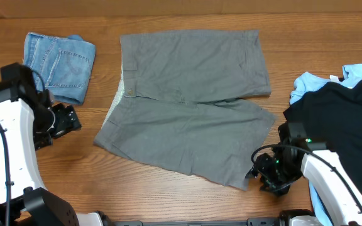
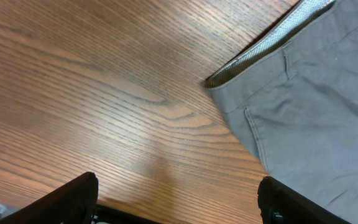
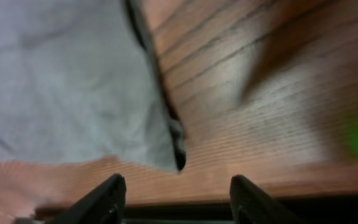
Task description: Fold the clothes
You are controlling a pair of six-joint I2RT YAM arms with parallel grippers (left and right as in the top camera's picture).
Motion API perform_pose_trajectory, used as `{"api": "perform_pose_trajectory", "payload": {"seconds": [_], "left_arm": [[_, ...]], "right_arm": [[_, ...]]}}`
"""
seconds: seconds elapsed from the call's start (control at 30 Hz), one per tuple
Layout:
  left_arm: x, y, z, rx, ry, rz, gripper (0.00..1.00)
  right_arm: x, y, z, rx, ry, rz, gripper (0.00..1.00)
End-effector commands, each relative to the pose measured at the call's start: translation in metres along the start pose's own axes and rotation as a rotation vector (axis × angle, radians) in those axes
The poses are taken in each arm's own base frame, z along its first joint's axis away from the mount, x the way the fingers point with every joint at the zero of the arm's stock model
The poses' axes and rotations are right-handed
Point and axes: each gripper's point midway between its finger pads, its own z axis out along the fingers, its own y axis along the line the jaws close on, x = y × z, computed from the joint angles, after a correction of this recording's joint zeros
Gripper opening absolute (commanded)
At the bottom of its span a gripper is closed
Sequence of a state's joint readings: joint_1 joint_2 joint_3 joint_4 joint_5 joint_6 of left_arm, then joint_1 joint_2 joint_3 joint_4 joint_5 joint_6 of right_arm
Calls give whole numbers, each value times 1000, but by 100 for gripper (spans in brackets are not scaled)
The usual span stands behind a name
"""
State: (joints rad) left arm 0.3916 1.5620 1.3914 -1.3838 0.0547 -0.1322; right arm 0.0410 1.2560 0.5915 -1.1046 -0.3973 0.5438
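the black garment at the worktop's right edge runs out of the overhead picture, and the right arm covers its near part. we see the light blue garment beneath it only as a rim; the rest is hidden. by the far left corner, the left arm hides a near corner of the folded jeans. the right wrist picture is blurred, so the grey shorts show no stitching there. both wrist pictures cut the left fingers and right fingers at the bottom edge.
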Motion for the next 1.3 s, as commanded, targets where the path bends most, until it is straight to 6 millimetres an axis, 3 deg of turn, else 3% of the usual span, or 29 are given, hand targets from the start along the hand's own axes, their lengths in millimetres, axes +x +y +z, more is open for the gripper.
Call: {"api": "perform_pose_trajectory", "payload": {"seconds": [0.0,0.2,0.53,0.63,0.73,0.83,1.13,1.17,1.2,1.27], "left_arm": [[1,-6,2,48,3,-2,86],[-2,-6,2,48,-8,-1,87],[-4,-7,2,50,-16,0,87],[-3,-7,2,49,-15,0,87],[-3,-6,2,49,-14,0,87],[-3,-6,2,49,-14,0,87],[-3,-7,2,49,-14,0,88],[-3,-7,2,49,-15,0,88],[-3,-7,2,49,-14,0,88],[-3,-7,2,49,-14,0,88]], "right_arm": [[8,0,17,-54,40,62,58],[9,-3,34,-89,46,149,52],[4,16,32,-186,52,151,46],[5,15,32,-183,54,165,35],[6,14,32,-178,61,173,13],[8,13,32,-170,68,174,4],[-7,29,10,-176,1,89,4],[-9,28,8,-160,-8,93,11],[-9,25,6,-143,-14,97,25],[-5,22,6,-126,3,110,36]]}}
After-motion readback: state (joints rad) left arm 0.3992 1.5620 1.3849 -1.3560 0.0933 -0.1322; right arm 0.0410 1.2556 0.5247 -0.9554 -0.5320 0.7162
